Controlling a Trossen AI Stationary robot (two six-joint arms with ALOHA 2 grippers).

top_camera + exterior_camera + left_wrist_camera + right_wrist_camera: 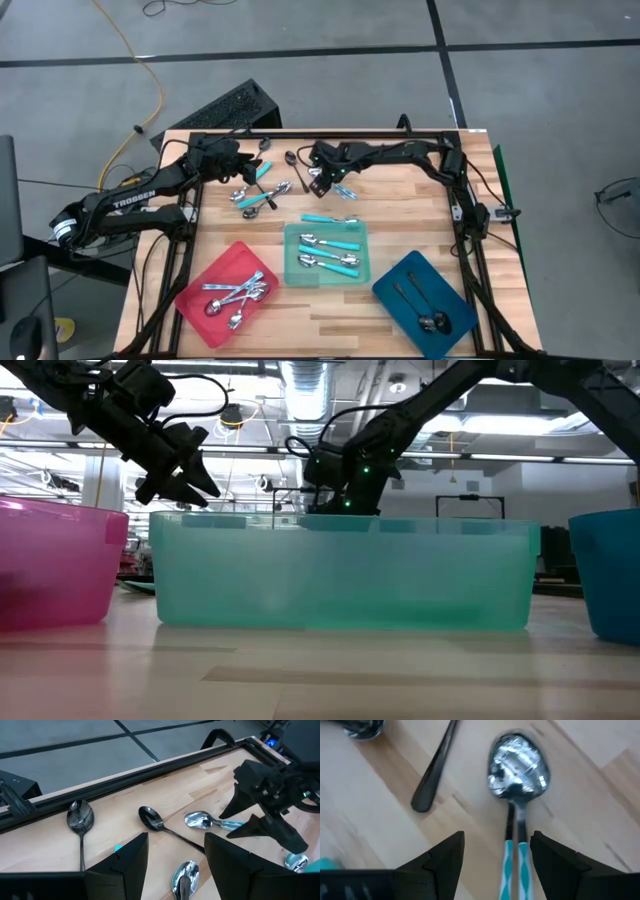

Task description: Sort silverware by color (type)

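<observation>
My right gripper [497, 840] is open and hovers over two spoons with turquoise-and-white patterned handles lying flat on the table. Its fingers stand on either side of the handles [515, 867] without touching them. In the high view this gripper [320, 183] is near the far middle of the table. A dark spoon's handle [437, 765] lies beside it. My left gripper [176, 840] is open above the table, over a silver spoon [184, 875] and near two dark spoons [152, 817] [80, 815]. A small pile of mixed spoons [255, 195] lies below my left gripper [243, 168].
The red tray [200, 285] holds silver spoons, the teal tray [292, 262] holds turquoise-handled spoons, and the blue tray [400, 300] holds dark spoons. All three stand along the near side. One turquoise-handled spoon [330, 218] lies just beyond the teal tray. A black frame rail [150, 767] runs along the far edge.
</observation>
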